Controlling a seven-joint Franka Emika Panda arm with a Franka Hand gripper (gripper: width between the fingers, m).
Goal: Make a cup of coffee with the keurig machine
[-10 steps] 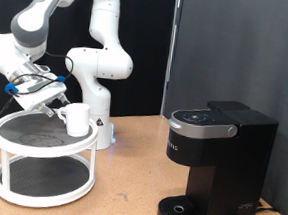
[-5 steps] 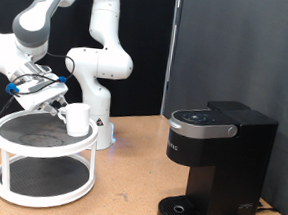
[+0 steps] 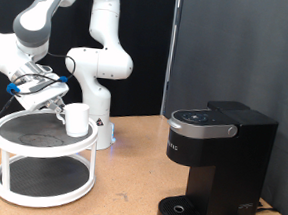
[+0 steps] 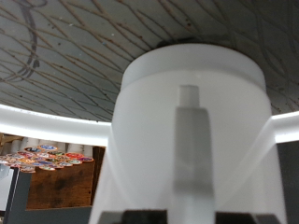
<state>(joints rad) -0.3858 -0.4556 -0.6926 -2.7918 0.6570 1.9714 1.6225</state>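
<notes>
Gripper (image 3: 60, 104) is sitting at the exterior view's left, over the top tier of a white round two-tier stand (image 3: 41, 161), right beside the cup (image 3: 77, 118). Fingers are clamping the cup by the handle. Cup is standing upright on the dark mesh top of the stand, near its rim on the exterior view's right side.

Wrist view is filling up with the cup (image 4: 194, 131) very close to the camera, its handle facing the lens as a pale vertical strip down the middle. Dark mesh surface (image 4: 75, 56) is showing behind it, with the white rim of the stand (image 4: 47, 124) curving past.

Coffee machine (image 3: 216, 163) is standing well apart at the exterior view's right on the wooden table (image 3: 128, 177), lid down, drip base bare. White arm (image 3: 89, 43) is arching over from the back, black curtain behind.
</notes>
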